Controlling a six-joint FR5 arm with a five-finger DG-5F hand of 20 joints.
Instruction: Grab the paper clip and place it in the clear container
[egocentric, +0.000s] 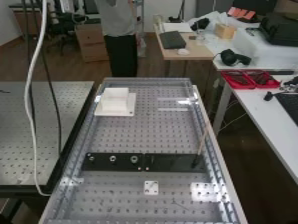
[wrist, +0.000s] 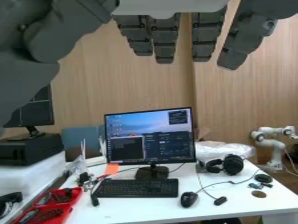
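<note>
In the wrist view the hand hangs from the top edge with its dark grey fingers extended and apart, holding nothing. It faces a desk with a monitor, away from the bench plate. In the high view a thin dark mark near the bench's near end could be the paper clip, though I cannot tell for sure. A bright, see-through patch lies at the near right of the perforated plate; whether it is the clear container or a reflection, I cannot tell.
On the perforated bench stand a white block, a black strip with several round parts, a thin upright stick and a small white plate. Red trays sit on the desk at right.
</note>
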